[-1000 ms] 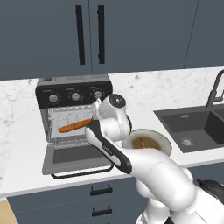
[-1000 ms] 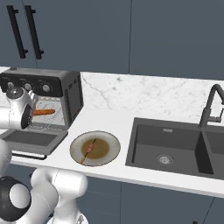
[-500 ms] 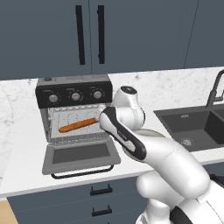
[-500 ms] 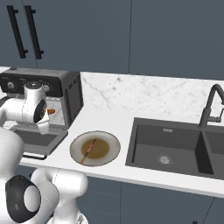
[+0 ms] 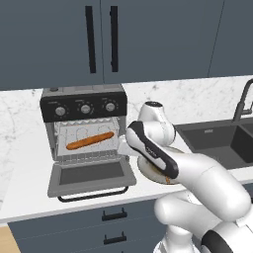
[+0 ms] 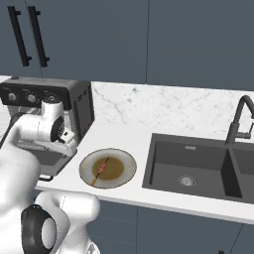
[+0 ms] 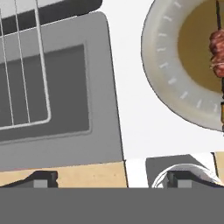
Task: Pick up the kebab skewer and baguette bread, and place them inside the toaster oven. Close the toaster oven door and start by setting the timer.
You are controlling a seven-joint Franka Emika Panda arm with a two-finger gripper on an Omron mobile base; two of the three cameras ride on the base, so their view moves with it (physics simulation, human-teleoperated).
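Observation:
The grey toaster oven [image 5: 83,97] stands on the counter with its door [image 5: 92,174] dropped open. The orange baguette bread [image 5: 90,140] lies on the wire rack inside. On a round plate [image 6: 124,161] to the oven's right rests the kebab skewer [image 6: 101,168], seen in the hand view as reddish meat chunks [image 7: 216,47]. My gripper [image 7: 113,178] is open and empty, hovering above the bare counter between the open door [image 7: 61,92] and the plate's rim [image 7: 166,74]. The arm covers most of the plate in the left base view.
A dark sink [image 6: 198,168] with a black faucet [image 6: 239,119] sits to the right of the plate. Dark cabinets with black bar handles [image 5: 101,38] hang above the marble counter. The oven's three silver knobs [image 5: 85,108] face forward.
The arm has swung right, away from the oven opening and over towards the plate. The baguette stays on the rack and the jaws stay wide.

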